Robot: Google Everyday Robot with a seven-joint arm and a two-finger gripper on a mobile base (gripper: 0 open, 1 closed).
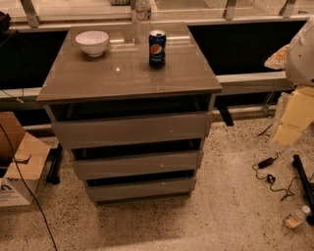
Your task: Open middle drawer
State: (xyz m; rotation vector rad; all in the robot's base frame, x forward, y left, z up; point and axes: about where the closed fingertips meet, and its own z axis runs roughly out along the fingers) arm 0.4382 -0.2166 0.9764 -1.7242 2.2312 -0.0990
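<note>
The small grey-brown cabinet (127,81) stands in the middle of the camera view with three flat, handleless drawer fronts. The middle drawer (137,164) is the second front, a wide plain slab with a dark gap above it. It sits below the taller top front (130,128) and above the smallest bottom front (140,188). My arm comes in at the right edge. Its cream-coloured gripper (287,132) hangs to the right of the cabinet, about level with the top front and apart from all drawers.
On the cabinet top stand a white bowl (92,42), a Pepsi can (157,48) and a water bottle (142,14). A cardboard box (19,162) lies at the left. Cables (267,169) and a small bottle (294,218) lie on the floor at the right.
</note>
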